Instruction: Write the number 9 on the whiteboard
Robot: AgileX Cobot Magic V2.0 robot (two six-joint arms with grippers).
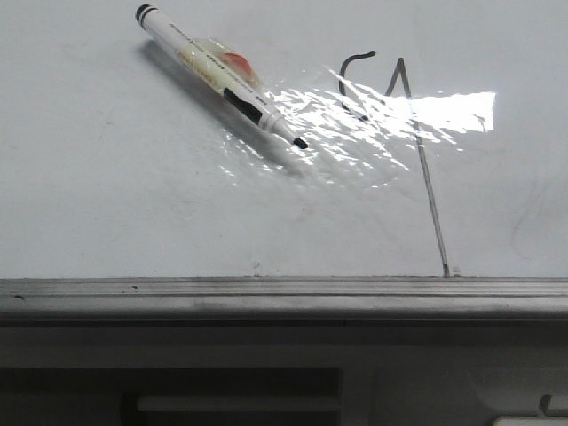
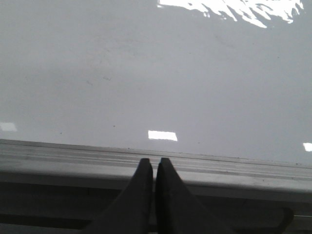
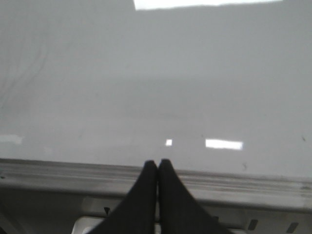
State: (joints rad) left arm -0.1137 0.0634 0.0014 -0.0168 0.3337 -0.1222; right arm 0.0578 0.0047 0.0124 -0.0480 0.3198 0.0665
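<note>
On the whiteboard point(image 1: 133, 204) a marker point(image 1: 217, 73) lay slanted and uncapped, its black tip toward the glare patch and its black end cap toward the upper left. Just right of the tip stood the number 9 point(image 1: 399, 133) in thin black strokes: a small curved hook, then a peaked stroke whose long slanted tail ran down to the grey metal rail point(image 1: 284, 293) along the board's near edge. Bright glare lay across the hook and the peak.

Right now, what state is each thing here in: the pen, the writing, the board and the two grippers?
marker pen: uncapped, lying loose on the board, held by neither gripper
number 9: black strokes drawn, partly under glare
whiteboard: lying flat, glossy, faintly smudged
left gripper: shut, empty, at the board's rail
right gripper: shut, empty, at the rail
</note>
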